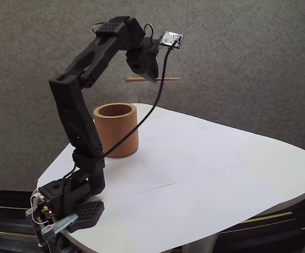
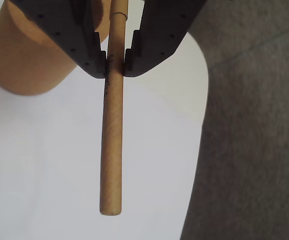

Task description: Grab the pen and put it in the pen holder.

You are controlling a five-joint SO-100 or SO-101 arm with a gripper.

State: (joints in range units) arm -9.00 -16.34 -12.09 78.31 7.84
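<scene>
Tan wood, gripped near the middle: the pen (image 2: 111,135) sits clamped between the two black fingers of the gripper (image 2: 115,64), and about half its length juts free beyond them in the wrist view. In the fixed view the arm has it held high in the air, lying roughly level, with the pen holder (image 1: 116,129) standing on the white table (image 1: 205,174) below and somewhat to the left. The main risk, as I judge it, is the pen's attitude: released level, it would likely land across the cup's thick rim and roll off onto the table instead of dropping in. The grip could also let it pivot between the pads as the wrist tilts. Whether the black cable (image 1: 153,105) might snag is hard to tell from this angle.
</scene>
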